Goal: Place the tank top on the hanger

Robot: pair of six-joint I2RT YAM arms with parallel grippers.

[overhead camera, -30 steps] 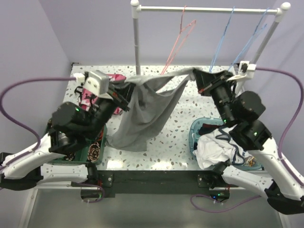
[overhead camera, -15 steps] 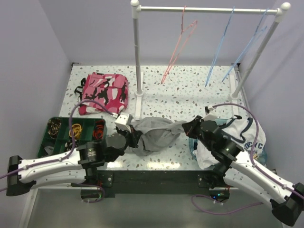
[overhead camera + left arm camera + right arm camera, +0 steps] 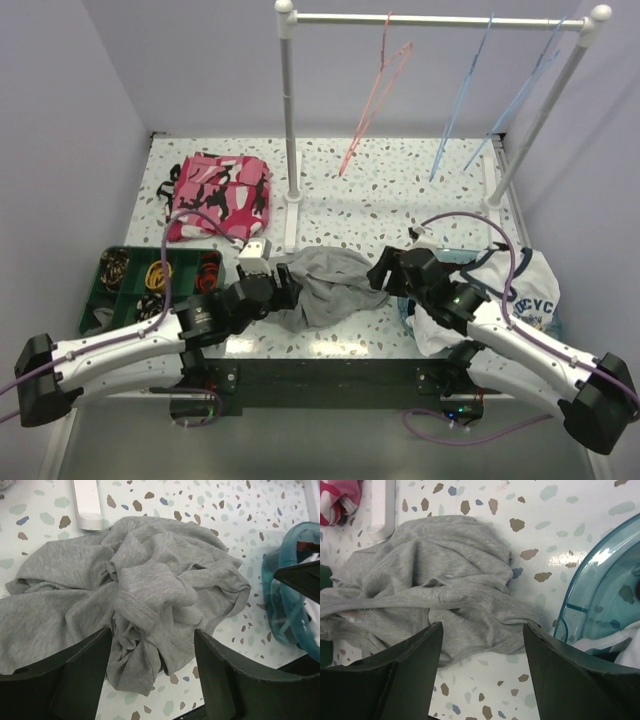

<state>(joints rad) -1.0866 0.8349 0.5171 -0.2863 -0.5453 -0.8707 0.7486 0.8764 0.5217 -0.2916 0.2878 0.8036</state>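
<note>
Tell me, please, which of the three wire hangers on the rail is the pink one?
The leftmost hanger, hung nearest the rack's left post; it is pink, while the two hangers to its right are light blue.

left pincer (image 3: 284, 291) low, jaws apart, right pincer (image 3: 381, 276) likewise
</note>
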